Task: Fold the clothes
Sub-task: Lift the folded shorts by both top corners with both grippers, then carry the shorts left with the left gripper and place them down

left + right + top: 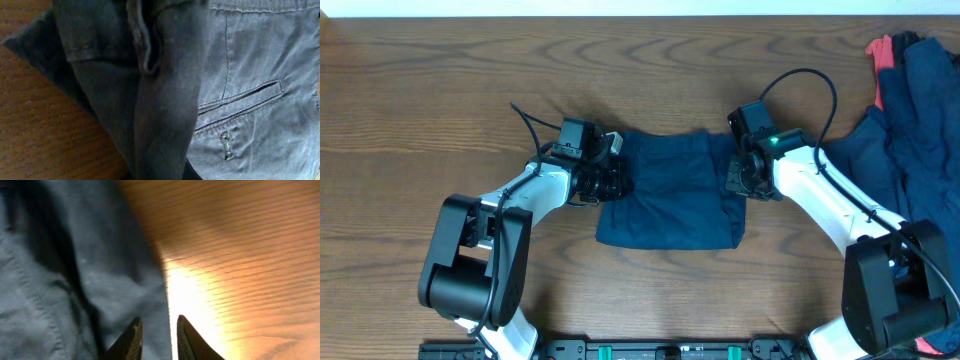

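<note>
Progress: early, by the look of it. One item in work, rest untouched.

Shorts (672, 190) lie flat at bench (420, 100) centre as a rough navy rectangle w/ the bottom edge a bit skewed. They look like they may be part-folded, but the fold count can't be told from overhead. L wrist view shows a welt pocket (240, 102) facing up, w/ a ridge of cloth bunched close to the lens.

L fingers (612, 183) are at the shorts' 9 o'clock edge. Tips are hidden in the wrist view, but they are closed, and going by the bunched ridge they pinch that edge.

R fingers (739, 180) are at the shorts' 3 o'clock edge. Wrist view shows the tips a narrow gap apart w/ nothing between them, over the line where cloth meets bare wood. So no grip on that side yet.

Pile (915, 110) of navy clothes sits at the bench's 2 o'clock corner, crumpled, w/ a red piece (882, 55) poking out at its 11 o'clock side. It is well apart from the shorts and not sorted.

Done: shorts pulled out, spread and centred, L edge taken.

Left, as I judge it:
- R side needs its grip.
- Shorts need folding over and squaring.
- Each pile item needs the same.

Most of the job is ahead.
</note>
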### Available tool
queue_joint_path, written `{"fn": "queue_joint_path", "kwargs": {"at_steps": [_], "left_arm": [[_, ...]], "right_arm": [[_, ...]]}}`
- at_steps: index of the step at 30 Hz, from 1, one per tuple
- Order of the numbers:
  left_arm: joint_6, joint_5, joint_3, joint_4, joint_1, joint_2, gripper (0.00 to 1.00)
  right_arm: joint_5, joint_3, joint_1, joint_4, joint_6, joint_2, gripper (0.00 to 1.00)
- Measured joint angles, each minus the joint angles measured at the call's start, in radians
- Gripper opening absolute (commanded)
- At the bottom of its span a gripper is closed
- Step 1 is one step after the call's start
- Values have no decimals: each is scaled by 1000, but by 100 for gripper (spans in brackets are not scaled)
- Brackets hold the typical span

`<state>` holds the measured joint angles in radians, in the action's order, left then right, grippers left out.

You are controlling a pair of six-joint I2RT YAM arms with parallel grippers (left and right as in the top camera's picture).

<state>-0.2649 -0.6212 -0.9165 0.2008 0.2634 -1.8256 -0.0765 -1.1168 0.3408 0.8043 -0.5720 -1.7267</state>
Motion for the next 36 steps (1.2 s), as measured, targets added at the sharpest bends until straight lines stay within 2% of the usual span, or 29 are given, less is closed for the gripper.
{"fn": "queue_joint_path", "kwargs": {"at_steps": [7, 8, 10, 11, 14, 18, 20, 23, 24, 26, 32, 36], "left_arm": [[1, 0, 0, 0, 0, 0, 6], [0, 0, 0, 0, 0, 0, 9], [5, 0, 0, 0, 0, 0, 24], [8, 0, 0, 0, 0, 0, 27], [3, 8, 0, 3, -1, 0, 29], [5, 11, 0, 2, -1, 0, 43], [6, 2, 0, -2, -1, 1, 52], [5, -10, -1, -5, 0, 6, 57], [3, -12, -1, -7, 1, 6, 49], [1, -9, -1, -10, 2, 6, 6], [49, 10, 0, -4, -10, 3, 6], [49, 94, -1, 35, -119, 19, 6]], "right_arm": [[53, 0, 0, -19, 22, -77, 23], [58, 1, 0, -23, 23, -84, 23], [64, 2, 0, -37, 26, -89, 23], [67, 2, 0, -47, 27, -89, 23], [78, 2, 1, -59, 29, -89, 23], [82, 2, 6, -63, 29, -89, 23], [82, 2, 14, -64, 29, -89, 23], [85, 2, 27, -67, 29, -90, 23], [85, 2, 28, -68, 29, -91, 23], [85, 2, 32, -69, 29, -96, 21], [79, 2, 26, -47, 29, -84, 23], [56, 2, -15, 2, 43, 7, 25]]}}
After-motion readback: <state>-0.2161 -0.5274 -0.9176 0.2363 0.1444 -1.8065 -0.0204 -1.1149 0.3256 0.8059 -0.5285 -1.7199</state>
